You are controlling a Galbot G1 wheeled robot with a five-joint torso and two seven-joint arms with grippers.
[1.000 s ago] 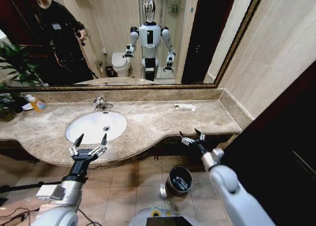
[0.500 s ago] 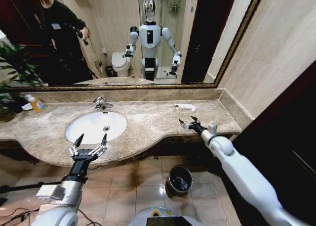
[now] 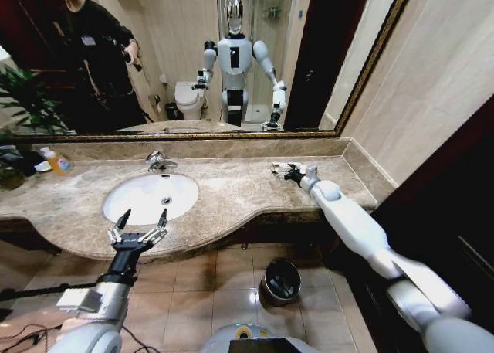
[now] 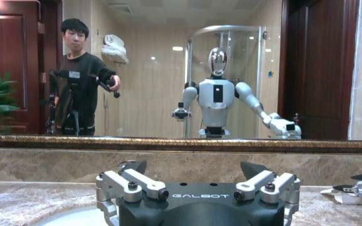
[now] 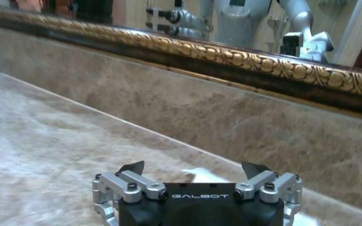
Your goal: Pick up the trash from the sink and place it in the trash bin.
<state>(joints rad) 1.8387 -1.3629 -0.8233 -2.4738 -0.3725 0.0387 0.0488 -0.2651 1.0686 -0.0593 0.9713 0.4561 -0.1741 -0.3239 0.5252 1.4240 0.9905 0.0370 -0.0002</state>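
1. Beige marble desk [image 3: 231, 195] runs under the mirror [image 3: 177, 59]; white oval sink [image 3: 150, 197] is set in its left part, chrome tap [image 3: 158, 161] just behind the sink.
2. Flat white packet [image 3: 284, 167] lies on the desk well to the right of the sink, near the back wall; also seen in the left wrist view [image 4: 350, 197] and as a pale patch in the right wrist view [image 5: 200, 175].
3. Right gripper [image 3: 287, 170] is stretched out over the desk, right at the flat white packet, fingers apart; cannot tell if they touch it. Right wrist view shows both fingertips [image 5: 130, 167] spread, with the packet between and just ahead.
4. Left gripper [image 3: 140, 221] hangs at the front edge of the sink, fingers apart, holding nothing.
5. Trash bin [image 3: 280, 280], dark with a shiny rim, stands on the tiled floor [image 3: 193, 291] below the desk, right of the sink; something pale lies inside.
6. Orange-yellow bottle [image 3: 55, 161] stands on the desk far left of the sink, by a green plant [image 3: 23, 121].
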